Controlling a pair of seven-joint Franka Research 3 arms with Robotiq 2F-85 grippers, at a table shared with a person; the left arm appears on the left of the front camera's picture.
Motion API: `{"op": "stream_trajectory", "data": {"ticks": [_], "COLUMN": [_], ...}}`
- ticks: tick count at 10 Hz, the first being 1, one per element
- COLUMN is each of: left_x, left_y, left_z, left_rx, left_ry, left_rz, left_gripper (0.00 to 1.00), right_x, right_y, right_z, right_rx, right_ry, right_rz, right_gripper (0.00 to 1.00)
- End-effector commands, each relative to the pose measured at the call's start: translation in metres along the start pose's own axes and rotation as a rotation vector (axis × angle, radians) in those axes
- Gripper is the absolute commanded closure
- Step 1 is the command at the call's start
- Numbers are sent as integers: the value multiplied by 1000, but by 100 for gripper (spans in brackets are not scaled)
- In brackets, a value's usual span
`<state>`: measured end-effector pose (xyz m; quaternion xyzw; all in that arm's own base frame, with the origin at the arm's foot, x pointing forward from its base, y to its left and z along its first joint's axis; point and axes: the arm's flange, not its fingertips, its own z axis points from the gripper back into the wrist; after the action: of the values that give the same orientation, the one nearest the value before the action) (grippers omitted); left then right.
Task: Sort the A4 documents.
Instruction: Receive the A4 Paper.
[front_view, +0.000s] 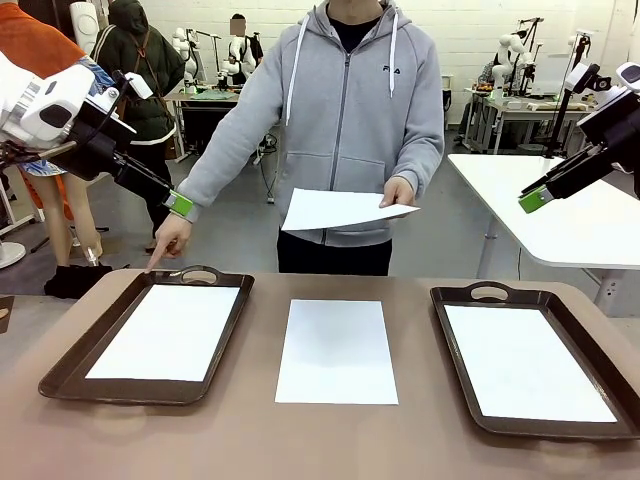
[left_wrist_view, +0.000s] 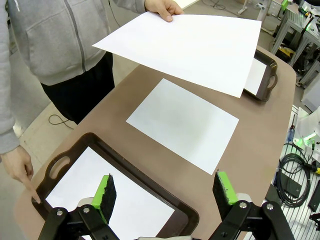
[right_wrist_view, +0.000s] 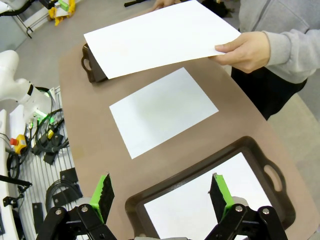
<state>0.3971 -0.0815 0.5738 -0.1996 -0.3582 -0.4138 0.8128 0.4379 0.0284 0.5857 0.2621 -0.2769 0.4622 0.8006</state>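
Left gripper (left_wrist_view: 164, 184) up over table's left end, jaws wide apart, empty. Left dark brown handled tray (front_view: 103, 335) carries a plain white A4 paper sheet (front_view: 170, 330); person's pointing hand (front_view: 170, 238) at its far corner. Second sheet (front_view: 337, 350) flat mid-table. Third sheet (front_view: 340, 210) held above in person's other hand (front_view: 398, 192). Right tray (front_view: 560, 428) carries a fourth sheet (front_view: 525, 362). Right gripper (right_wrist_view: 161, 182) aloft, jaws wide, empty.

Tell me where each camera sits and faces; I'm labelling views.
Front: between the arms, facing across the table at the person; left hand, right hand show.
Left wrist: on that arm, looking down at the left tray past its open fingers.
Right wrist: on that arm, looking down at the right tray past its open fingers.
Both wrist views share the middle sheet and held sheet.
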Motion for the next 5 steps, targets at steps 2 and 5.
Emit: {"op": "stream_trajectory", "data": {"ticks": [2,5], "left_x": [12,32], "left_y": [23,56], "left_z": [-17,-71], "left_rx": [-65,-190], "left_ry": [-90,-104], "left_rz": [235,523], "left_gripper": [0,0], "right_x": [0,0], "right_y": [0,0], "right_z": [-2,-2], "right_rx": [12,12], "right_ry": [-7,-7], "right_rz": [-1,-1], "right_gripper": [0,0]}}
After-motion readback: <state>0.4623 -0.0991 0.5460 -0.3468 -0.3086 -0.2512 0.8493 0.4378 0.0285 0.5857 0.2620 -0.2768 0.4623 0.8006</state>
